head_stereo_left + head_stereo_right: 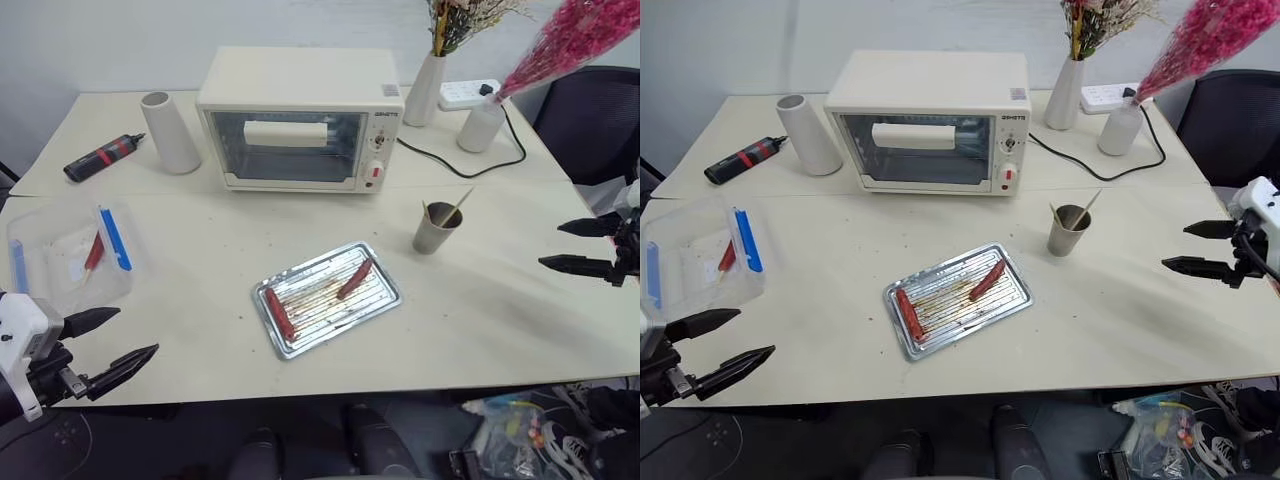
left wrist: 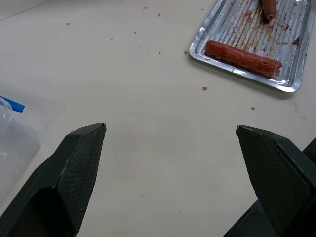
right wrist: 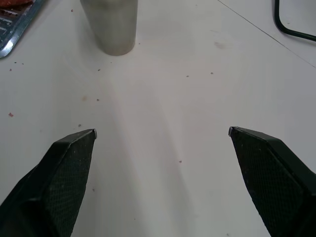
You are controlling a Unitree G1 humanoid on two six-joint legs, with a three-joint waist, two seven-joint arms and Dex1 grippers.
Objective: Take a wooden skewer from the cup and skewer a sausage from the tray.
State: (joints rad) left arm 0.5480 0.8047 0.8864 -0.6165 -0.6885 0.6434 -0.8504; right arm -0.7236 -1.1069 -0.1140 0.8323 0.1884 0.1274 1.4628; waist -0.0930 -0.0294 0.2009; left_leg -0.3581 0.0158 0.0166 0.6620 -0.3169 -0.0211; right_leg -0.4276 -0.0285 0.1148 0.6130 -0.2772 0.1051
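Over table edges, left gripper (image 1: 112, 339) and right gripper (image 1: 567, 245), jaws apart, seemingly empty.

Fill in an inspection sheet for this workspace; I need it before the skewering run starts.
Surface: pale table, crumbs scattered.
Job's things: grey cup holding wooden skewers; metal tray with grease stains, red-orange sausage and darker sausage lying in it.
Clutter: toaster oven, white cylinder, black and red marker, clear plastic box, two vases with dried flowers.
End effectors: left end effector open, empty; right end effector open, empty, away from the cup.
Cables: black cord on the table, power strip.
Surroundings: dark chair at the right.
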